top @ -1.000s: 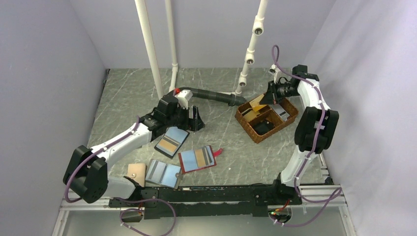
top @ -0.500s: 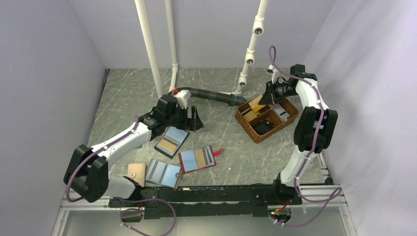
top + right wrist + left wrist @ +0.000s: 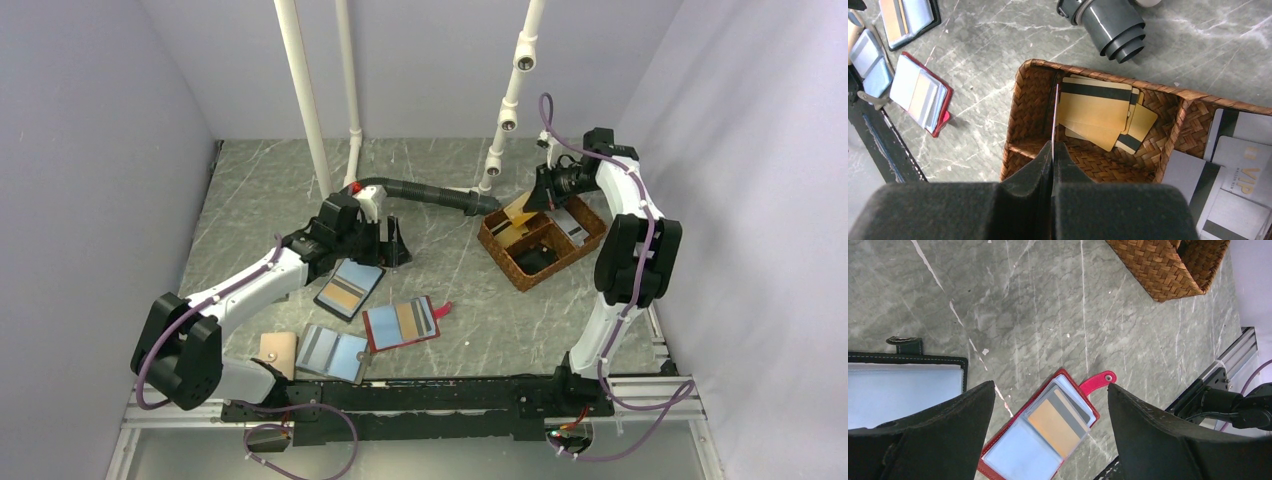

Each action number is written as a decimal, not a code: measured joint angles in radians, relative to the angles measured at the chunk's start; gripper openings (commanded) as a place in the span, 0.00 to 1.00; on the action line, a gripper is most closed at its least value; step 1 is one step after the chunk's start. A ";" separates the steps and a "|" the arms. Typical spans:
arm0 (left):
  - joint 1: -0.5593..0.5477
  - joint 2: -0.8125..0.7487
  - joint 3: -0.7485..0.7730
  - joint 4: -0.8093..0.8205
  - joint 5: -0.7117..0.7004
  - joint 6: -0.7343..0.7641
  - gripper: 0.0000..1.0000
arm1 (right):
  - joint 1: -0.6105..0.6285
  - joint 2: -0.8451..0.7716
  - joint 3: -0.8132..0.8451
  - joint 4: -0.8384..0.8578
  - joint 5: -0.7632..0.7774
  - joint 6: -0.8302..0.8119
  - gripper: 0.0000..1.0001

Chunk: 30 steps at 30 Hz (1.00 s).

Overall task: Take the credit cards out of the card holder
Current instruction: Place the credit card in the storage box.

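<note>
The right fingers (image 3: 1033, 170) are clamped together on one thin card (image 3: 1053, 107), which is seen edge-on. The card stands upright over the left compartment of the wicker basket (image 3: 1020, 125). Gold cards (image 3: 1095, 107) with black stripes lie flat in that compartment. Grey cards (image 3: 1228, 185) lie in the compartment to its right.

The left fingers (image 3: 948, 425) are set wide apart and grip nothing. They hang above the desk (image 3: 1048, 315), well to the left of the basket.

The card holder (image 3: 402, 323) lies open and face up on the desk. It is left of the basket and nearer the arm bases, with its red tab on the basket side. A tan card (image 3: 1050, 427) shows in its sleeve.
</note>
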<state>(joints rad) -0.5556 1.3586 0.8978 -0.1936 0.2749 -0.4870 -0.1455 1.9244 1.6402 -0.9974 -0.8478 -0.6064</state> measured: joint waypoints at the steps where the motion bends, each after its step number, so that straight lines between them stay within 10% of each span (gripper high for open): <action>1: 0.002 0.000 0.000 0.000 0.000 0.000 0.88 | 0.000 0.000 0.005 0.000 0.002 -0.001 0.00; 21: 0.017 0.008 0.006 0.081 -0.072 0.119 0.91 | -0.042 -0.110 -0.004 0.024 -0.027 -0.007 0.00; 30: 0.050 0.196 0.230 0.066 -0.045 0.230 0.91 | -0.055 -0.122 -0.065 0.026 -0.043 -0.027 0.00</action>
<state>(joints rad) -0.5056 1.5547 1.1275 -0.1276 0.2298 -0.2569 -0.2001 1.8023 1.5753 -0.9714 -0.8906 -0.6338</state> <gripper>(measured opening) 0.908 0.009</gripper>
